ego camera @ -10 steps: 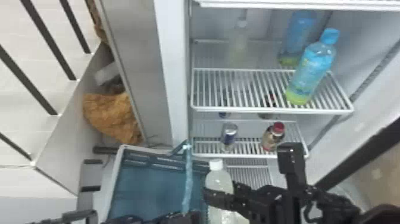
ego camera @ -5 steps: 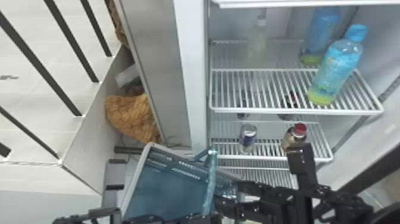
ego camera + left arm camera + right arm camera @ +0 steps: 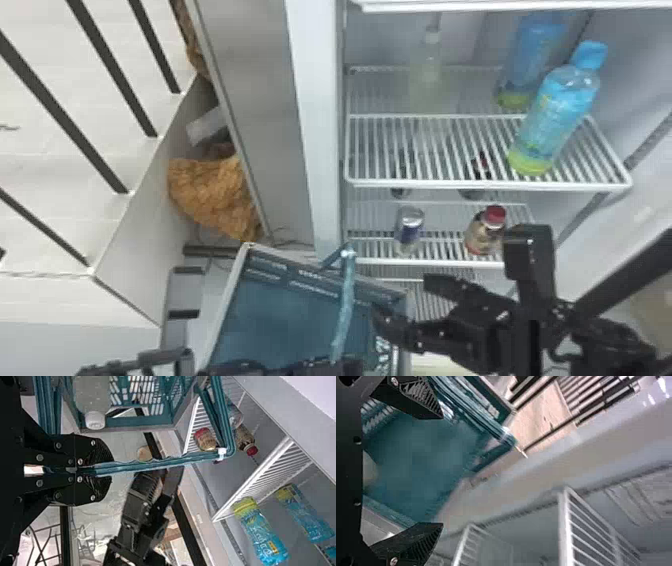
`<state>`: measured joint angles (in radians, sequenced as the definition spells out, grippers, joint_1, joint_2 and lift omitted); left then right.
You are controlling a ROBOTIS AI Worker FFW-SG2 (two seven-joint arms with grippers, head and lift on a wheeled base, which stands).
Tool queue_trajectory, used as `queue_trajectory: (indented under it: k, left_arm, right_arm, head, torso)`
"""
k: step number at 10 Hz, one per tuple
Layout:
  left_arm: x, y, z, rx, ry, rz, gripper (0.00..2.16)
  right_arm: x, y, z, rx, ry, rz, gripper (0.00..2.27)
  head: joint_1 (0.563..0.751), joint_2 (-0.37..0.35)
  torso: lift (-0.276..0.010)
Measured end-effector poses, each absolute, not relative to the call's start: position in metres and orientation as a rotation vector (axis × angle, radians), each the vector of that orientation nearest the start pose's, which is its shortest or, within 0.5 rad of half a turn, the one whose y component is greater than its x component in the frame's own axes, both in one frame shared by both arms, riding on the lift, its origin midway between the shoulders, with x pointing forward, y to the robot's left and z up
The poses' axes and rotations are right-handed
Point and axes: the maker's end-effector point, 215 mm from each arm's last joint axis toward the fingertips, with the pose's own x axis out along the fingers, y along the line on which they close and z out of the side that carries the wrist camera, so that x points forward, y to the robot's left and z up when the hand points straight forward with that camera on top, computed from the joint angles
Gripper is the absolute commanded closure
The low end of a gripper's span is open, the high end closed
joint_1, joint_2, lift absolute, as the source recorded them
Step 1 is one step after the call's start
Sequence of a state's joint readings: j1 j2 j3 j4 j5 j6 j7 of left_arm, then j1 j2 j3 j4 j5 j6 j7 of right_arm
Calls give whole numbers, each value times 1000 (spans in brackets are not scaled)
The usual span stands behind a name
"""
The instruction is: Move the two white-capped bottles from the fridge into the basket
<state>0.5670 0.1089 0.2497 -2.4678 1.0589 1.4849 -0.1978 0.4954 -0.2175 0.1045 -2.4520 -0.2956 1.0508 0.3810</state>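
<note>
My left end effector (image 3: 330,367) is clamped on the handle (image 3: 345,300); my right end effector (image 3: 403,301), apart, is near the basket (image 3: 285,320) holding a bottle (image 3: 93,399).

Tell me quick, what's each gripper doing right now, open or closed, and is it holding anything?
Left gripper: closed, holding the basket handle.
Right gripper: open, holding nothing.
</note>
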Motion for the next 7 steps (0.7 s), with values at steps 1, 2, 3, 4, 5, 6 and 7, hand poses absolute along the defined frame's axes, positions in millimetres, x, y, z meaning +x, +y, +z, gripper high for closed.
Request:
queue_trajectory:
  k: [1,2,3,4,5,6,7]
  left_arm:
    - [225,59,-375,-669,994,-794,1214]
    - [225,59,-376,-670,995,-792,1214]
    - [225,60,-376,-670,995,-790,1214]
    - [225,60,-376,-671,994,-789,1214]
    - [225,60,-376,-671,994,-789,1214]
    - [225,60,-376,-671,994,-790,1214]
    - [224,59,-376,-671,995,-792,1214]
  right_arm:
    - [331,-84,-383,124,646,633,78]
    - [343,-104,-363,82,573,557,78]
    - [357,-118,-340,50,479,497,78]
    - [374,-124,-326,40,384,468,78]
    - [393,-128,-319,40,300,452,76]
    - [411,-131,-316,43,234,444,75]
    - [426,-132,-314,43,185,440,75]
  head:
    - [695,-37]
    - [695,-84]
    - [695,-118]
    - [695,-125]
    - [695,-129]
    - [695,-132]
    - [695,-133]
  torso:
    - [0]
    - [0]
    - [0]
    - [0]
    - [0]
    - [0]
    - [0]
